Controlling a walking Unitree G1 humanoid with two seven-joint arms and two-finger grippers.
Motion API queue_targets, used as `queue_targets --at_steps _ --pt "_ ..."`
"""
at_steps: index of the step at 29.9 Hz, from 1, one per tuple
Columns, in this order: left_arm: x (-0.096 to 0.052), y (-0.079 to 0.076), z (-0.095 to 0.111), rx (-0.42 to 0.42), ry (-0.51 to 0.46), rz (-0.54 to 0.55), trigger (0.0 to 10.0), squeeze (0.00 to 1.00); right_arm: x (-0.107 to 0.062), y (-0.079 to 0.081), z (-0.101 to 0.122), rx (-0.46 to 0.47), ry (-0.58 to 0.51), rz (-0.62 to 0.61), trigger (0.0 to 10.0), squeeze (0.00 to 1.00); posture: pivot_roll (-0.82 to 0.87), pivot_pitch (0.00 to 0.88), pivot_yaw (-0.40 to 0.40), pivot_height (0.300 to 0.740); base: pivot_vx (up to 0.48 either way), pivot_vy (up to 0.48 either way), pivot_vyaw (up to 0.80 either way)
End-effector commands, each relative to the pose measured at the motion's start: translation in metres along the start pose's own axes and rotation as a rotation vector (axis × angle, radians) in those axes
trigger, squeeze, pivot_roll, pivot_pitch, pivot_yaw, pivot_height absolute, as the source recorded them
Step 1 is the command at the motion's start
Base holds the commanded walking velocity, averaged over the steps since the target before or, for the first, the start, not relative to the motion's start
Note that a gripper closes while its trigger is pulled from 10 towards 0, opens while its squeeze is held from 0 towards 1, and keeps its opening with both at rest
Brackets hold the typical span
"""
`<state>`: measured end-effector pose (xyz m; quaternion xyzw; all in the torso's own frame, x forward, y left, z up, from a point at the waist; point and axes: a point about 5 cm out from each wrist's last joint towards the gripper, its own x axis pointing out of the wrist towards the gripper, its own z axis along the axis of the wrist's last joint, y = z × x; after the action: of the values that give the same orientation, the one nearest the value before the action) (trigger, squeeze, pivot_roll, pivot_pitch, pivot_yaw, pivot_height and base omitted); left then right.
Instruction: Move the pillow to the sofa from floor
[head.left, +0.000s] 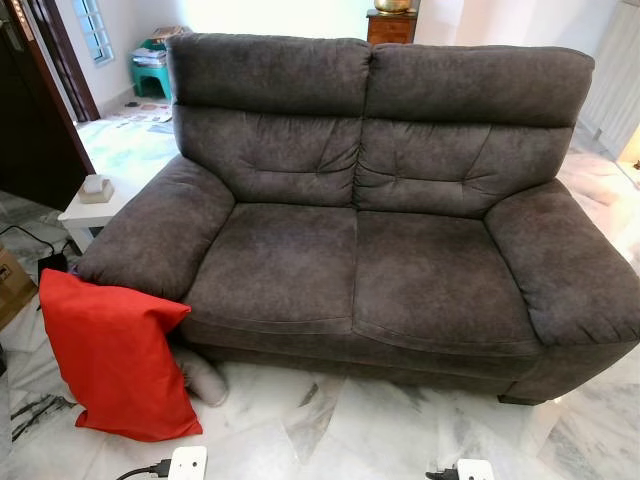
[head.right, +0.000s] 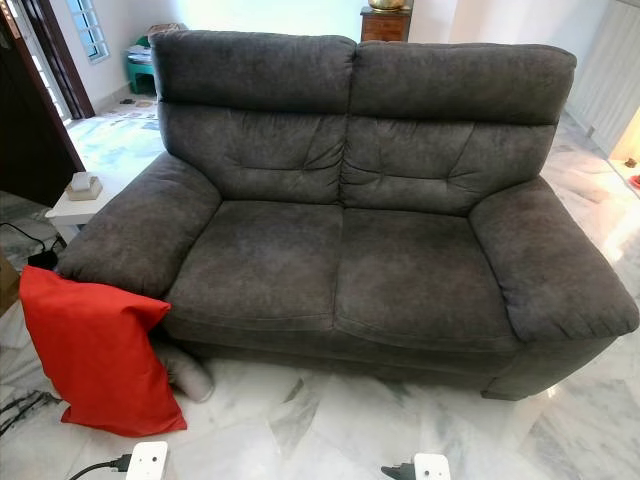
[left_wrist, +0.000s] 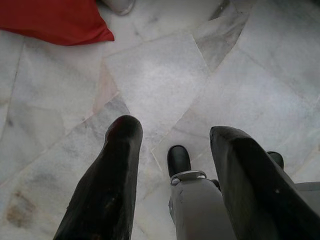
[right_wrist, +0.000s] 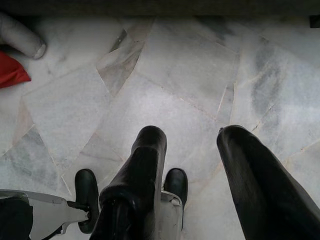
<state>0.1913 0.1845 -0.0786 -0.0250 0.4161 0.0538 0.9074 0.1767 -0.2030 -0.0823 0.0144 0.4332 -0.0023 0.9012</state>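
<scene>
Currently the red pillow stands on the marble floor, leaning against the grey sofa at its left armrest. Left gripper and right gripper hang above the floor, jaws apart and empty, well apart from the pillow.

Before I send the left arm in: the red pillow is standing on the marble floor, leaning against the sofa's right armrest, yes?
Not quite. The red pillow does stand on the marble floor, but it leans against the left armrest of the grey sofa, on the robot's left; the left eye view shows this. The left pincer hangs open over bare floor.
</scene>
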Motion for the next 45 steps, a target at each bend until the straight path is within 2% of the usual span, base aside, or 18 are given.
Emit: queue_targets --at_steps 1,10,28,36,37,45 --pt "-0.010 0.061 -0.012 0.008 0.072 0.113 10.0 0.00 0.009 0.026 0.015 0.238 0.039 0.093 10.0 0.00 0.15 0.000 -0.052 0.740 0.000 0.000 0.00" --pt "-0.010 0.062 -0.012 0.036 0.075 0.110 10.0 0.00 0.009 0.028 0.015 0.244 0.039 0.095 10.0 0.00 0.15 0.000 -0.046 0.740 0.000 0.000 0.00" --pt "-0.009 0.060 -0.009 0.002 0.062 0.117 10.0 0.00 0.009 0.025 0.016 0.226 0.040 0.091 10.0 0.00 0.14 0.000 -0.045 0.740 0.000 -0.054 0.00" --pt "-0.010 0.058 -0.015 -0.002 0.080 0.107 10.0 0.00 0.009 0.022 0.016 0.227 0.034 0.083 10.0 0.00 0.11 0.000 -0.037 0.740 0.000 0.000 0.00" --pt "-0.011 0.060 -0.018 0.011 0.091 0.102 10.0 0.00 0.008 0.023 0.014 0.235 0.034 0.081 10.0 0.00 0.10 0.000 -0.013 0.740 0.000 0.000 0.00" --pt "-0.013 0.062 -0.022 0.032 0.101 0.099 10.0 0.00 0.008 0.025 0.011 0.239 0.039 0.082 10.0 0.00 0.10 0.000 0.002 0.740 0.000 0.000 0.00"
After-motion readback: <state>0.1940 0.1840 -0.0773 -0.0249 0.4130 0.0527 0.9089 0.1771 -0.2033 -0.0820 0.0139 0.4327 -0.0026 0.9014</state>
